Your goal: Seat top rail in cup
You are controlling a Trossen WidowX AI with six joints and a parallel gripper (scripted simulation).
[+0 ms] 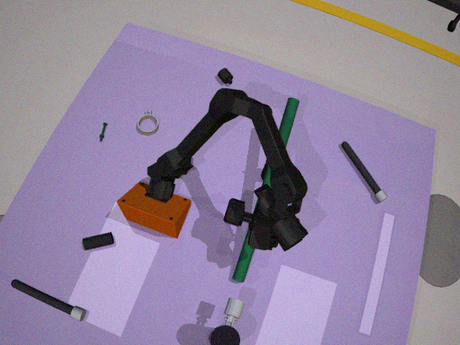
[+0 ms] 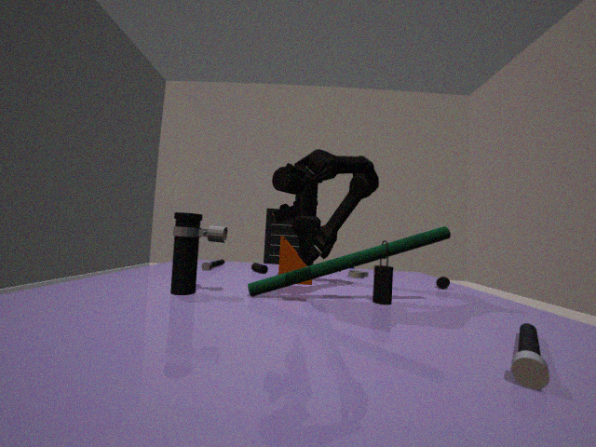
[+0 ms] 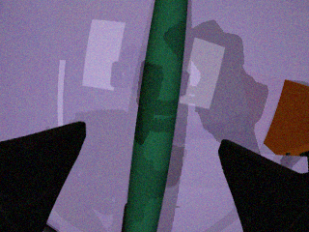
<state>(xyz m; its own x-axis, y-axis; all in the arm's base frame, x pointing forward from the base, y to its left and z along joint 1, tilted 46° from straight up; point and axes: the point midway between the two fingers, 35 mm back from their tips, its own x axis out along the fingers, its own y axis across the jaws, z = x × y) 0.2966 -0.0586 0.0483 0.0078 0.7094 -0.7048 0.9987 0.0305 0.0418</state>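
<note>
The green rail (image 1: 292, 109) (image 2: 351, 260) (image 3: 154, 179) slants through the wire loop (image 2: 385, 242) on the short black post (image 2: 383, 284). Its low end is near the table, short of and below the grey end cup (image 1: 234, 307) (image 2: 217, 234). That cup sticks out from the brace band (image 2: 185, 232), high on the big black post (image 1: 224, 337) (image 2: 184, 269), just under the post cap (image 2: 188, 216). My gripper (image 3: 154, 138) is open and empty, with its fingers on either side of the rail in the wrist view. The arm hides the fingertips in the top view.
The orange base block (image 1: 156, 211) (image 2: 291, 266) stands beside the rail. Black rods with pale ends (image 1: 360, 167) (image 1: 44, 295) lie at both sides. A black cylinder (image 1: 98, 241), a pale ring (image 1: 147, 131), a small green bolt (image 1: 103, 131) and a black piece (image 1: 225, 75) also lie around.
</note>
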